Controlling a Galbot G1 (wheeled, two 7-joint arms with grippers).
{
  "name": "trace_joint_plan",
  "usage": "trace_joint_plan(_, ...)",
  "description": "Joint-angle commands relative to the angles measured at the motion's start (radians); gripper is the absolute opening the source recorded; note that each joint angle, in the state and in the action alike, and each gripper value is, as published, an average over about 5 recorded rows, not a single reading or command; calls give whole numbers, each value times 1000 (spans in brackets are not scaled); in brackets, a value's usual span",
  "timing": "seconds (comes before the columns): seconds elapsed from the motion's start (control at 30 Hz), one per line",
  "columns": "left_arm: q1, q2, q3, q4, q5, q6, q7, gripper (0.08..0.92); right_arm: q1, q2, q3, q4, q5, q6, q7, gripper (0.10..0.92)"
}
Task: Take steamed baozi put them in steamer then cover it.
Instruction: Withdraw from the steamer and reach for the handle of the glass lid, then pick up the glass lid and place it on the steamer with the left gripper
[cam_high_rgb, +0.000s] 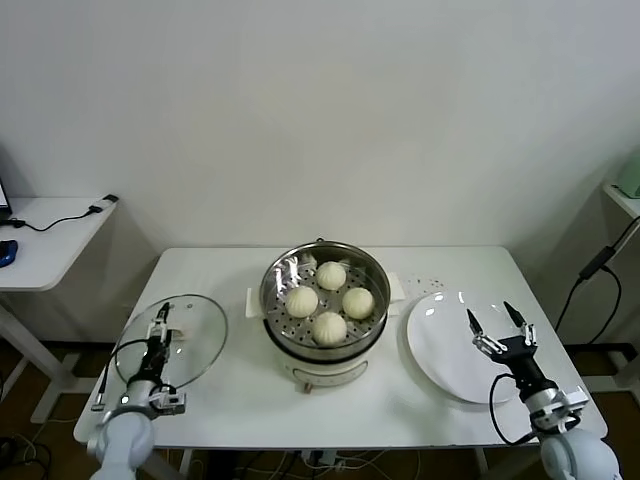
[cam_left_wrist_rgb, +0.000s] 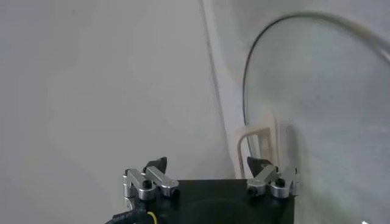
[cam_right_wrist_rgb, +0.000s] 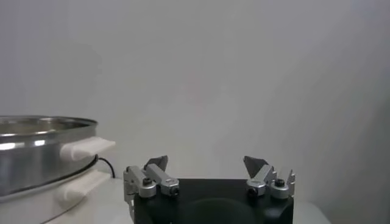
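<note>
The steamer (cam_high_rgb: 325, 300) stands uncovered at the middle of the white table, with several cream-white baozi (cam_high_rgb: 329, 327) on its perforated tray. Left of it the cover (cam_high_rgb: 195, 335), a clear glass lid, lies flat on the table. My left gripper (cam_high_rgb: 160, 322) hangs open just over the cover. In the left wrist view the cover's white handle (cam_left_wrist_rgb: 259, 140) stands close ahead of one finger of the left gripper (cam_left_wrist_rgb: 210, 164), and nothing is between the fingers. My right gripper (cam_high_rgb: 490, 312) is open and empty over the white plate (cam_high_rgb: 440, 345). The right wrist view shows the steamer (cam_right_wrist_rgb: 36, 152) off to one side of the right gripper (cam_right_wrist_rgb: 206, 163).
The white plate lies right of the steamer, near the table's right edge. A side table (cam_high_rgb: 50, 225) with a cable stands off to the left. A shelf (cam_high_rgb: 625, 190) and a hanging cable are at the far right. The wall runs behind the table.
</note>
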Motion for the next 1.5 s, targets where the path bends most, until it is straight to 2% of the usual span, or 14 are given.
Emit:
trace_joint_plan(0.03,-86,13,1,96,-46,-1,-12,823,-10,15,3,-7,-45,6,-24,823)
trace_joint_plan(0.23,-103,20,7,118,-71,-9,-13,823,-6,34,-4,-23,-70,22,-39,823)
trace_joint_plan(0.33,-108,21,7,130,-78,-19,-11,793,-6,36,-2,-29,-77,28,-46,823)
trace_joint_plan(0.63,-108,20,8,143,-111,-34,-6,542,-5,42,8,-42,-88,44,-56,823)
trace_joint_plan(0.9,-90,27,15,100,-175,-42,0,308,0,56,11,-63,-110,62,-64,823)
trace_joint_plan(1.03,-56,39,25,21,-229,-27,13,196,4,57,13,-73,-114,69,-69,823)
trace_joint_plan(1.13,-13,53,33,-72,-270,11,21,148,8,56,16,-79,-115,72,-70,823)
trace_joint_plan(1.23,43,72,42,-200,-303,88,30,145,11,54,19,-86,-115,74,-70,823)
trace_joint_plan(1.5,188,158,75,-546,-316,391,82,145,28,49,26,-107,-120,78,-62,823)
